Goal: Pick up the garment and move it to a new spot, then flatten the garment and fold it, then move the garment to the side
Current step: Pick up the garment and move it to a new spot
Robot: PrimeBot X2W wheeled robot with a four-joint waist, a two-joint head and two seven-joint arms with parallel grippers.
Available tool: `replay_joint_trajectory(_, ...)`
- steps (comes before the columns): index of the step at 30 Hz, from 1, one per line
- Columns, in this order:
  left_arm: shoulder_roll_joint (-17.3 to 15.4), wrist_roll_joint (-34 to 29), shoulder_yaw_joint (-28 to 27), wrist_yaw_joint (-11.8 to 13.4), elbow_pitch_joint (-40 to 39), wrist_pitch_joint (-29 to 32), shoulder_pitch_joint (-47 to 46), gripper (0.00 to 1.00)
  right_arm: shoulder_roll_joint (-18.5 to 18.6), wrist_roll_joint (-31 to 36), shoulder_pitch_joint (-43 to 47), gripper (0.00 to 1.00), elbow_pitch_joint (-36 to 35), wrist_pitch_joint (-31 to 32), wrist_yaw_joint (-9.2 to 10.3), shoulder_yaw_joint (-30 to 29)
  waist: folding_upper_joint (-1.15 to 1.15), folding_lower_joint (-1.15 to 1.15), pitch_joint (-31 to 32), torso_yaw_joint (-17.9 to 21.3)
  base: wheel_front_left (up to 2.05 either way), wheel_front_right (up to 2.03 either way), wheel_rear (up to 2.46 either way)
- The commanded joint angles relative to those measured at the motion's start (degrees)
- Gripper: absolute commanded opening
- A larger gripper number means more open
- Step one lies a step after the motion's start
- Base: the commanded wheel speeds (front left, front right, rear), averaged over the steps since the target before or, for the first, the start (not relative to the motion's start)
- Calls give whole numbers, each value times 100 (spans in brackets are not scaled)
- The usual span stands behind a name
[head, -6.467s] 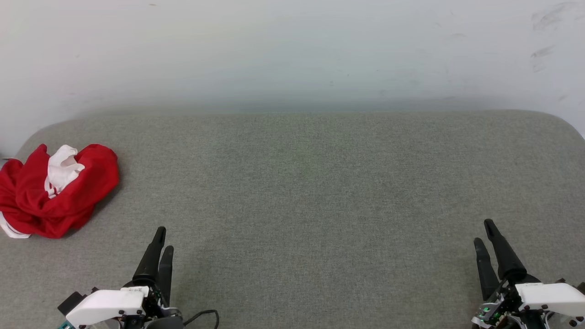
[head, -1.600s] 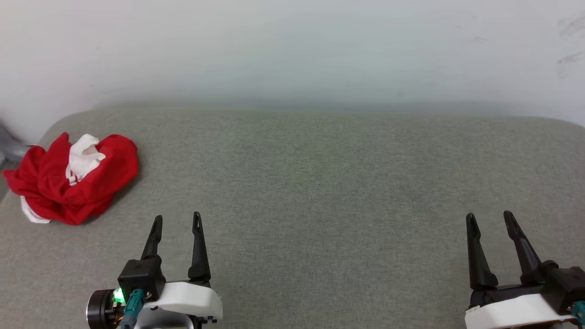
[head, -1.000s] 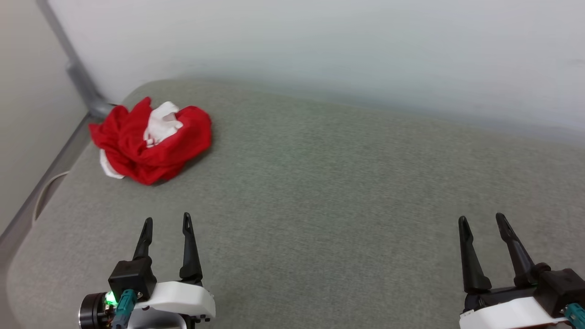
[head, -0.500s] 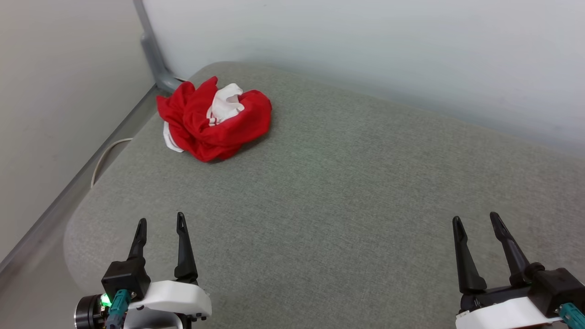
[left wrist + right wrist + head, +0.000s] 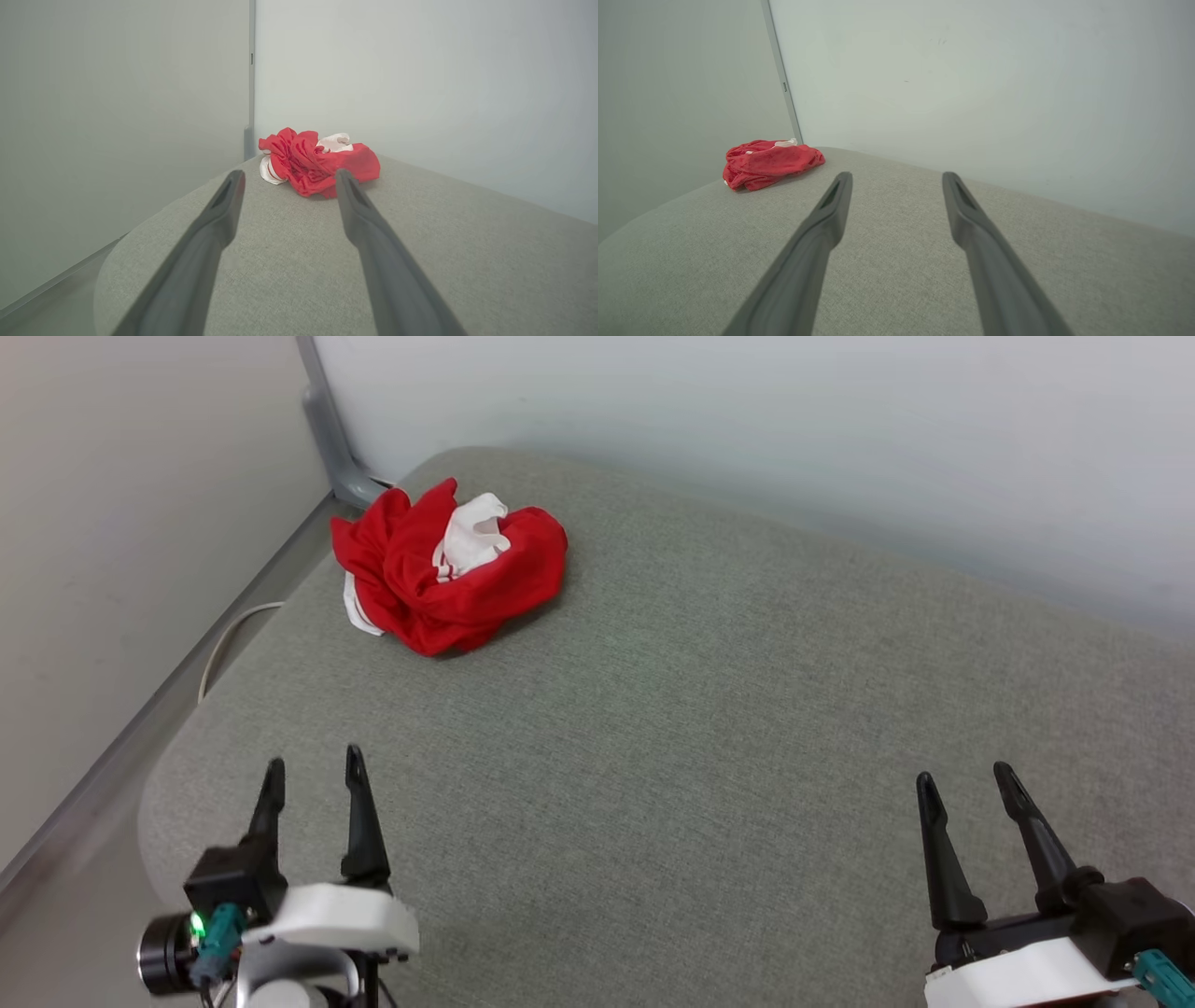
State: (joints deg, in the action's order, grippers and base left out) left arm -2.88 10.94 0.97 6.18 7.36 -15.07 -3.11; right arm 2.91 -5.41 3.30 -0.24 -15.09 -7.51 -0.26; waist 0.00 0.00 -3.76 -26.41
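Note:
The garment (image 5: 448, 574) lies crumpled in a red heap with a white sleeve showing on top, at the far left corner of the grey cushioned surface (image 5: 709, 709). Its lettering is hidden in the folds. My left gripper (image 5: 313, 767) stands open near the front left edge, well short of the garment (image 5: 317, 161), which sits straight ahead of its fingers. My right gripper (image 5: 962, 779) is open at the lower right, far from the garment (image 5: 770, 163). Nothing is between either pair of fingers.
A pale wall (image 5: 747, 429) runs behind the surface. A grey metal post (image 5: 327, 429) stands in the corner just behind the garment. A white cable (image 5: 224, 644) loops on the floor beside the surface's left edge, along a side wall (image 5: 112, 523).
The head camera has swung left, bringing the garment toward the middle top. Both grippers have stayed open since the oldest frame. The garment itself has not moved.

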Motion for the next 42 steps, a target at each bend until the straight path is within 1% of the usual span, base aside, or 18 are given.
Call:
replay_joint_trajectory(1, 2, 2, -42, -69, -12, -16, -171, 100, -5, 27, -100, 100, -53, -12, 4, 9, 0, 0, -90, 55, 0, 0, 0)
replay_joint_trajectory(4, -6, -90, -259, -244, 9, -16, -552, 100, -5, 151, -182, 100, -128, -11, 4, 45, 0, 0, -329, 158, 0, 0, 0)
replay_joint_trajectory(9, -185, -234, -743, -533, 63, -16, -1484, 100, 7, 450, -440, 100, -301, -12, 4, 105, 0, 0, -899, 436, 0, 0, 0)
replay_joint_trajectory(13, -337, -147, -1122, -802, 176, -15, -2305, 100, 158, 571, -652, 100, -479, -12, 5, 104, 0, 0, -1371, 678, 0, 0, 0)
replay_joint_trajectory(19, -779, -294, -1255, -1063, 483, -15, -3373, 100, 388, 628, -928, 100, -804, -12, 5, 91, 0, 0, -2044, 954, 0, 0, 0)
replay_joint_trajectory(24, -1125, -47, -1260, -1222, 1148, 64, -4207, 100, 540, 676, -1069, 100, -1075, -12, 5, 5, 0, 0, -2485, 1082, 0, 0, 0)
replay_joint_trajectory(27, -1372, 190, -1141, -1304, 1642, 487, -4641, 100, 605, 695, -1106, 100, -1216, -12, 5, -49, 0, 0, -2683, 1126, 0, 0, 0)
replay_joint_trajectory(30, -1547, 576, -1026, -1347, 2064, 1078, -5022, 100, 661, 719, -1169, 100, -1344, -12, 4, -85, 0, 0, -2843, 1159, 0, 0, 0)
replay_joint_trajectory(32, -1704, 802, -899, -1347, 2384, 1681, -5170, 100, 688, 731, -1185, 100, -1416, -12, 4, -94, 0, 0, -2936, 1183, 0, 0, 0)
replay_joint_trajectory(39, -2169, 1826, -380, -1355, 2931, 3638, -5457, 100, 751, 737, -1291, 100, -1563, -12, 5, -133, 0, 0, -3222, 1247, 0, 0, 0)
replay_joint_trajectory(40, -2169, 1826, -380, -1355, 2931, 3638, -5457, 100, 751, 737, -1291, 100, -1563, -12, 5, -133, 0, 0, -3222, 1247, 0, 0, 0)
replay_joint_trajectory(41, -2339, 1938, -237, -1355, 3037, 4054, -5505, 100, 765, 745, -1310, 100, -1583, -12, 5, -137, 0, 0, -3297, 1266, 0, 0, 0)
replay_joint_trajectory(42, -2406, 1972, -142, -1355, 3093, 4244, -5499, 100, 773, 747, -1314, 100, -1584, -12, 5, -138, 0, 0, -3332, 1273, 0, 0, 0)
